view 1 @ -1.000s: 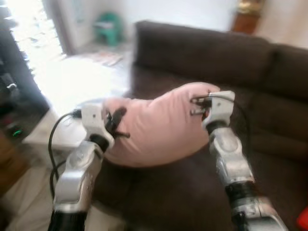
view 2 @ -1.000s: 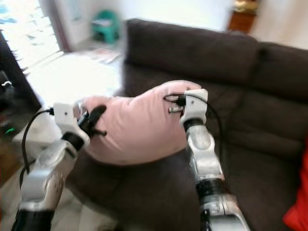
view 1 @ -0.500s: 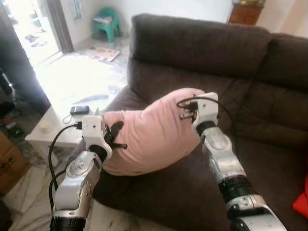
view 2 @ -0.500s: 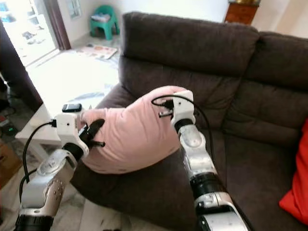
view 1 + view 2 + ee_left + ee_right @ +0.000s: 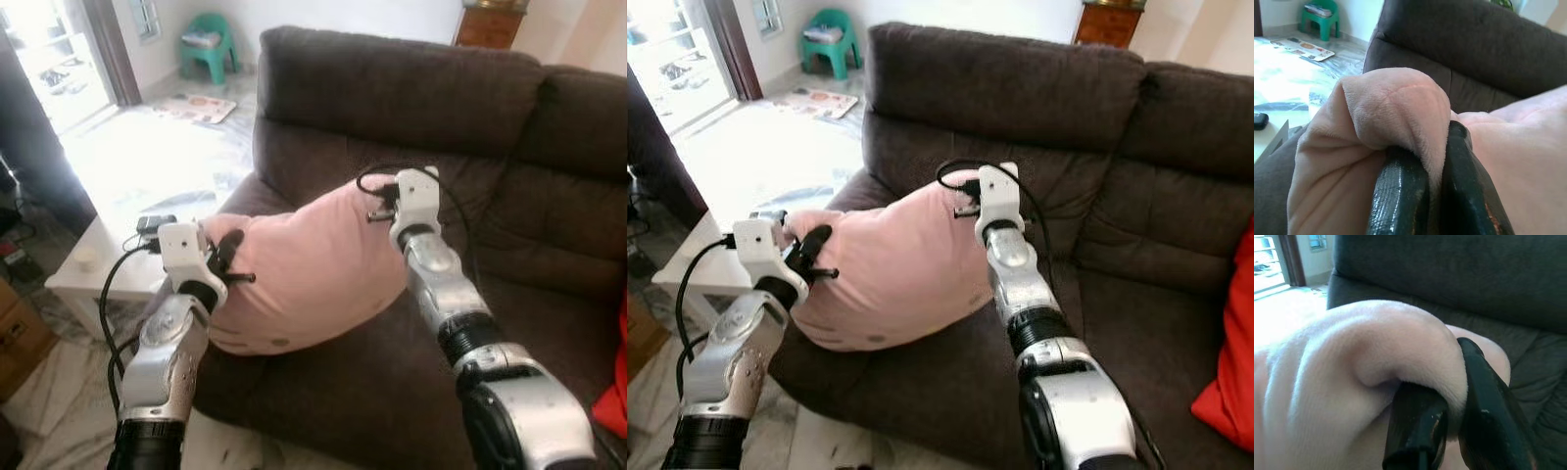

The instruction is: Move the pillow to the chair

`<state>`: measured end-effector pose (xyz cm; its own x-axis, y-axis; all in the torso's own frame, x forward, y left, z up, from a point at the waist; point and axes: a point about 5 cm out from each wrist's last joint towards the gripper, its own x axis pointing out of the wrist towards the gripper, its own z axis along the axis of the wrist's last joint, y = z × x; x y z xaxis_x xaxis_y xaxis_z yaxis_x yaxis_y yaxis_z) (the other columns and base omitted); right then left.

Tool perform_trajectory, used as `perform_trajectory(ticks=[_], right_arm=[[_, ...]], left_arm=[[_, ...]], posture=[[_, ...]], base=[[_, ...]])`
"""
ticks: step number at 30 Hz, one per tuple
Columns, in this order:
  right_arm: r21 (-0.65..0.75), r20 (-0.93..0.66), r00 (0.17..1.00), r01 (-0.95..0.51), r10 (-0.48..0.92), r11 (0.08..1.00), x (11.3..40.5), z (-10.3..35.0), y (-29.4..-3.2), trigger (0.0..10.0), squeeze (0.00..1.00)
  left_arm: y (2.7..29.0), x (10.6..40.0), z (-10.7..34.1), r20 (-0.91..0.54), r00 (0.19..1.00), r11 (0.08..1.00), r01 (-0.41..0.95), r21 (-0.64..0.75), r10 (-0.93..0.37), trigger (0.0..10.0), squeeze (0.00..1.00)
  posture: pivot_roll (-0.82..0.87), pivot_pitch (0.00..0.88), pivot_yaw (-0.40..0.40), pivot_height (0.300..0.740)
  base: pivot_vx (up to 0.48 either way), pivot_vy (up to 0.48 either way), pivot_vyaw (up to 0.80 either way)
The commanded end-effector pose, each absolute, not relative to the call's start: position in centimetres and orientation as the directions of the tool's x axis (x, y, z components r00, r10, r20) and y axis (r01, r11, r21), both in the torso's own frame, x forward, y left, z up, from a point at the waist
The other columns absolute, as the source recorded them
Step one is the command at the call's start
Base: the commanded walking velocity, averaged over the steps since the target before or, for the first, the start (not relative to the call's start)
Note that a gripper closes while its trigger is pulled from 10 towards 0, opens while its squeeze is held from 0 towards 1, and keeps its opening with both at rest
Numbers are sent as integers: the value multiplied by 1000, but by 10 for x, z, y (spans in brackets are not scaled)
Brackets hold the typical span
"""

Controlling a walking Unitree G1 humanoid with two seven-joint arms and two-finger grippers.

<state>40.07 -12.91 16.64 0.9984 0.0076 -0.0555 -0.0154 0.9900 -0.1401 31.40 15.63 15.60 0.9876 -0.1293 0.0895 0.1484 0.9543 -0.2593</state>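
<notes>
Holding the pink pillow [image 5: 313, 269] up off the seat of the brown sofa [image 5: 411, 88] with both arms, in front of the sofa's left armrest end. Left gripper [image 5: 1432, 196]: jaws clenched on a bunched fold at the pillow's left corner, fabric pinched between the 2 black fingers [image 5: 1400, 196]. Pillow sags in the middle and bulges between the 2 grips. Right gripper [image 5: 1449, 426]: jaws clenched on a fold at the pillow's upper right corner, held about as high as the left, near the sofa backrest. Far left: white tabletop [image 5: 103, 259] just beside the sofa arm, with a dark phone-like item [image 5: 157, 223] on it. Green plastic chair [image 5: 206, 44] well apart, across the bright floor by the doorway. Red cushion [image 5: 1225, 362] at far right on the sofa seat.
</notes>
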Motion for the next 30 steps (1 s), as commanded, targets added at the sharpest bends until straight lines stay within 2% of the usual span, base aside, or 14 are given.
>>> perform_trajectory(ticks=[1,9,14,22,30], right_arm=[[-122,2,999,41,-41,992,407,185,-135,10000,0],[-7,175,983,49,-47,999,411,217,-132,10000,0],[5,204,978,42,-42,999,411,220,-131,10000,0],[-68,136,987,94,-84,993,410,204,-140,10000,0],[-71,98,995,11,-4,997,409,197,-130,10000,0]], left_arm=[[159,318,169,160,982,946,147,-288,-104,10000,0],[156,319,185,230,962,940,210,-269,-150,10000,0],[151,317,194,265,946,931,256,-261,-186,10000,0],[139,310,179,180,928,895,364,-260,-325,10000,0],[144,307,175,161,933,881,358,-310,-322,10000,0]], posture=[[86,14,-55,740],[87,20,-53,740],[87,21,-52,740],[92,19,-53,740],[93,16,-52,740]], base=[[0,0,0],[0,0,0],[0,0,0],[0,0,0],[0,0,0]])
